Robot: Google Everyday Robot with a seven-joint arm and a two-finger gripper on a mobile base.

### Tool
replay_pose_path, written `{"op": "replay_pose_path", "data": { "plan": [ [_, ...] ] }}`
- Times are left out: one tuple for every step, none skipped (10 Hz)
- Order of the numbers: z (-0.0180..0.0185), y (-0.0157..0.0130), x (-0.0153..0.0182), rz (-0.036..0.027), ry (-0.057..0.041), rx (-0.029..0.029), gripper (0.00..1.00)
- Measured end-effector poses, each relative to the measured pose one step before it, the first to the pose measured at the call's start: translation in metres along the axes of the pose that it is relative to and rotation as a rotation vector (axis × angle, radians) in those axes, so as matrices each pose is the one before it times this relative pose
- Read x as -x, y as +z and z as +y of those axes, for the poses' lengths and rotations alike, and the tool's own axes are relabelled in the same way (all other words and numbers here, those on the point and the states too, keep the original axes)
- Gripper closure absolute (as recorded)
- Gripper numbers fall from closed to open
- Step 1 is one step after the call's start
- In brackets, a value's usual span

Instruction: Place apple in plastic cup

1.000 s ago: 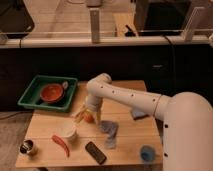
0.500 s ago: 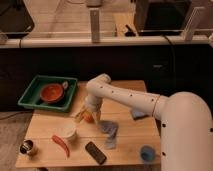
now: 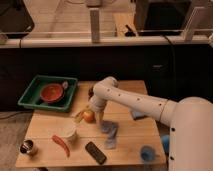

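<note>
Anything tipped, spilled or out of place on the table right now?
Nothing stands out. The gripper is at the apple, close beside the upright white cup. Only the blue cloth lies crumpled near them; no spill visible.

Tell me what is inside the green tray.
A red bowl sits in the green tray, with a small light item beside it, too unclear to name. What lies under the bowl is hidden. The claw is outside the tray, at the apple.

Pincer point(image 3: 85, 118) open at apple point(image 3: 89, 116) on table point(image 3: 131, 146), plastic cup point(image 3: 68, 133) front-left, tray point(image 3: 30, 95) behind.
</note>
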Motion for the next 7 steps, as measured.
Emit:
{"op": "replay_pose_path", "data": {
  "plan": [
    [-0.00028, 0.00071, -0.00014, -0.00935, 0.02436, -0.02356, 0.20],
    [0.00080, -0.00089, -0.00223, -0.00645, 0.02011, -0.01970, 0.20],
    [0.00100, -0.00017, -0.00097, -0.00979, 0.02291, -0.02301, 0.23],
    [-0.00119, 0.00112, 0.00178, -0.00583, 0.01138, -0.01522, 0.32],
    [-0.00091, 0.00066, 0.00103, -0.00359, 0.00833, -0.01096, 0.40],
    [-0.00060, 0.00052, -0.00055, -0.00326, 0.01121, -0.01127, 0.51],
    [-0.00102, 0.00084, 0.00028, -0.00309, 0.00552, -0.00522, 0.60]
  ]
}}
